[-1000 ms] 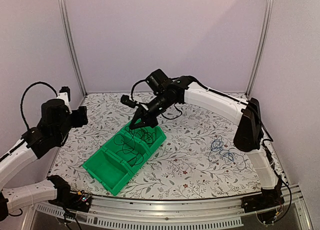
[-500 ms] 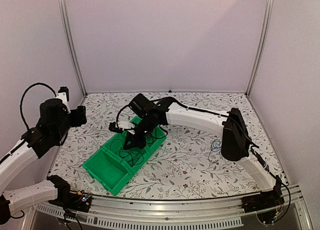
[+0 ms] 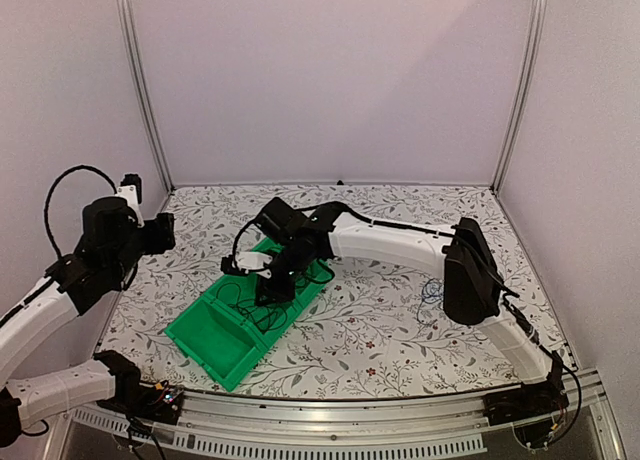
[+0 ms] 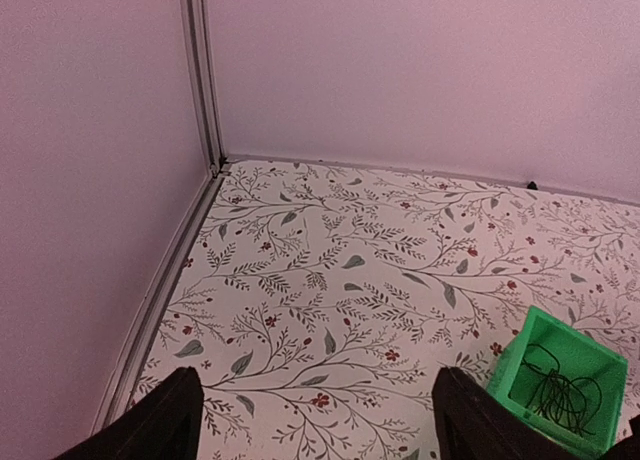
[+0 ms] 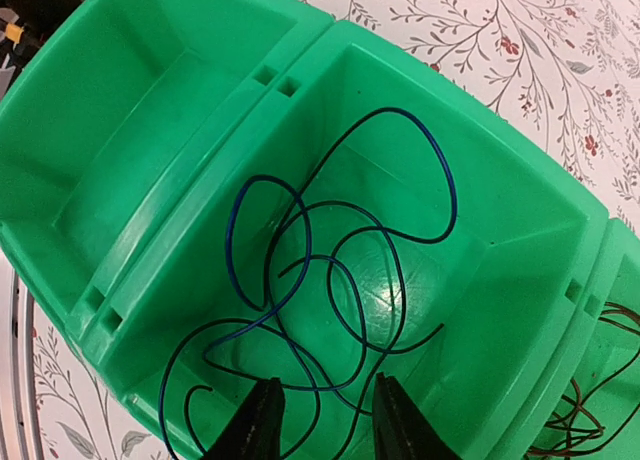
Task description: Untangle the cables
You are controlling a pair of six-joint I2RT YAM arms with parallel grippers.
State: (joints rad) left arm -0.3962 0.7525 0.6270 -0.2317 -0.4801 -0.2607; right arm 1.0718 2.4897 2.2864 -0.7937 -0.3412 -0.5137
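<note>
Right wrist view: right jaws parted, empty, above the blue cable [image 5: 453,195] lying in the green bin [image 5: 180,180]; release looks done, next lift clear without snagging.

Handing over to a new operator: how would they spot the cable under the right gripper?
Find the green three-compartment tray on the floral table. In its middle compartment, below the right gripper, lies a looped blue cable; the neighbouring compartment's cables are black.
</note>
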